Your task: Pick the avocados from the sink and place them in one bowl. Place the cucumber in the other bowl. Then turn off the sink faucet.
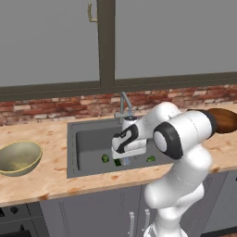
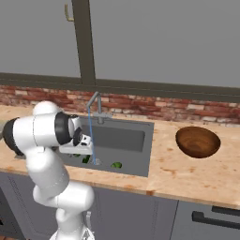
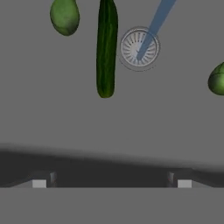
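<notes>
Hanging over the sink with its fingers spread wide and holding nothing, the gripper looks down on the cucumber lying between two avocados, beside the drain, where a thin stream from the faucet seems to land.

Cucumber in sink, between avocados, beside drain.

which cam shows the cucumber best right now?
Hand view: the cucumber lies nearly whole on the sink floor, beside the drain. In the left base view the arm hides all but a dark green bit; the right base view gives only green scraps, not identifiable.
</notes>
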You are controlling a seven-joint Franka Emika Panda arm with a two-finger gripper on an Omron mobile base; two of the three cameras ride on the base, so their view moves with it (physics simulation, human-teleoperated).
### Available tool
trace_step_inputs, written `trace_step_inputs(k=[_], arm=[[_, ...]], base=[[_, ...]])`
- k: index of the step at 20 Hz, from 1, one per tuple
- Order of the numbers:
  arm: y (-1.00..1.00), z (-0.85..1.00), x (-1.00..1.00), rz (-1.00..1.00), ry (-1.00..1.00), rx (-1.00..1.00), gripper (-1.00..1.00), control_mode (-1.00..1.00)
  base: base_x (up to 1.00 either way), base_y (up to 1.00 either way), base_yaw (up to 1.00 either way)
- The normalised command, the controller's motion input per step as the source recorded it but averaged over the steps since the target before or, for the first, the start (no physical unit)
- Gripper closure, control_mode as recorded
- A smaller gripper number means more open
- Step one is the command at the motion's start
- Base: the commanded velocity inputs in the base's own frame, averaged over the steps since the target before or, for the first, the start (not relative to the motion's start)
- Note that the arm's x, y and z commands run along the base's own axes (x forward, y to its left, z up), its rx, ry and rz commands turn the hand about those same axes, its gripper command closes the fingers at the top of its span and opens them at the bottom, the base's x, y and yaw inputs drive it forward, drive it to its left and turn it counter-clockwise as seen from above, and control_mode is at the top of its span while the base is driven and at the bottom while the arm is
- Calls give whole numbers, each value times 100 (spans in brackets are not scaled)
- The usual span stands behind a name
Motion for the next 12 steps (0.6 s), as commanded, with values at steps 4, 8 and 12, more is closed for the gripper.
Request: trace_step_inputs(k=[4,8,12], arm=[[0,-19,23,0,0,0,-100,-100],[5,-25,9,0,0,0,-100,-100],[10,-25,15,0,0,0,-100,-100]], base=[[0,0,0],[0,0,0],[0,0,0]])
